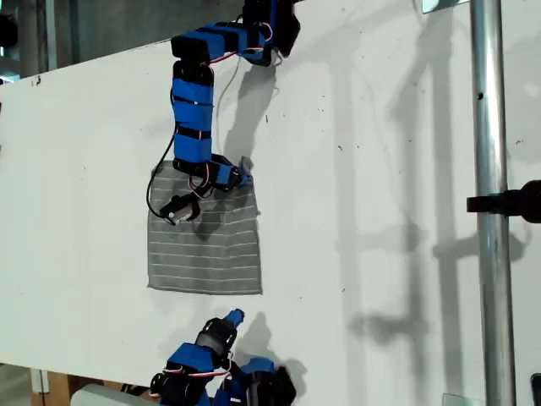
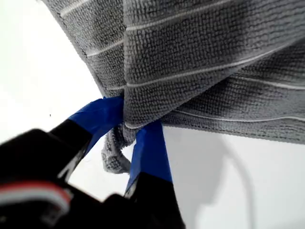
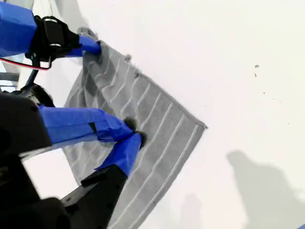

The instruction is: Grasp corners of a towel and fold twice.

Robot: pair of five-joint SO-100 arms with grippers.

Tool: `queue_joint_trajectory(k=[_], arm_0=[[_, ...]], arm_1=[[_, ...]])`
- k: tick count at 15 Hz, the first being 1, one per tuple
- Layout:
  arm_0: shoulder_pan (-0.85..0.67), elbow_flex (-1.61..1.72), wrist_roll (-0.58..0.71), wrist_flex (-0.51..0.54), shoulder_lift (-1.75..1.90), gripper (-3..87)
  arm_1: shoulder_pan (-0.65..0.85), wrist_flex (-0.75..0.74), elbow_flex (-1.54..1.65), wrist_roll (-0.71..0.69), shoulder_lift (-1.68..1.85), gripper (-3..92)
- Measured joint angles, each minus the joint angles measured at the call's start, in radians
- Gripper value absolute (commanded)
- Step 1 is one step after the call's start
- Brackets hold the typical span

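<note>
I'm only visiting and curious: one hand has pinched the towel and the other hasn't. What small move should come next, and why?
I'd probably open my second hand and ease it toward the towel's nearest free corner. My first hand pinches one corner, while the second is shut, off the cloth and holding nothing. A fold likely needs two corners held.

Grey towel (image 1: 204, 245) flat on white table (image 1: 380, 211)

White worktop (image 1: 380, 169) fills most of exterior view, surface flecked with small dark specks, crossed by soft grey shadows. Shiny metal pole (image 1: 490, 211) stands upright near exterior view's right edge. Black clamp (image 1: 511, 203) grips pole about halfway up, sticking out toward exterior view's right.
</note>
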Motion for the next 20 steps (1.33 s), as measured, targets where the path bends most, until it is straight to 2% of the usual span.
queue_joint_trajectory(k=[2,5,9,13,15,16,17,18,19,20], arm_0=[[-0.002,0.06,0.046,-0.038,-0.005,30.3],[-0.034,0.179,0.135,-0.092,-0.031,30.0],[-0.095,0.465,0.146,-0.307,-0.075,26.2],[-0.098,0.623,0.02,-0.537,-0.118,25.7],[-0.029,0.618,-0.069,-0.643,-0.225,31.8],[0.009,0.598,-0.132,-0.655,-0.314,32.4],[0.051,0.557,-0.186,-0.663,-0.43,27.7],[0.066,0.46,-0.227,-0.606,-0.543,19.6],[0.091,0.387,-0.235,-0.581,-0.614,2.5],[0.11,0.336,-0.236,-0.586,-0.66,-2.7]], arm_1=[[-0.003,0.0,0.0,0.0,0.0,-0.3],[-0.003,-0.003,0.0,0.0,0.0,-0.3],[-0.006,-0.003,0.0,0.0,0.0,-0.3],[-0.006,-0.003,0.002,0.0,0.0,-0.3],[-0.006,-0.003,0.002,0.0,0.0,-0.3],[-0.006,-0.003,0.002,0.0,0.0,-0.3],[-0.006,-0.003,0.002,0.0,0.0,-0.3],[-0.008,-0.003,0.002,0.0,0.0,-0.3],[-0.008,-0.003,0.002,0.0,0.0,-0.3],[-0.008,-0.003,0.005,0.0,0.002,-0.3]])
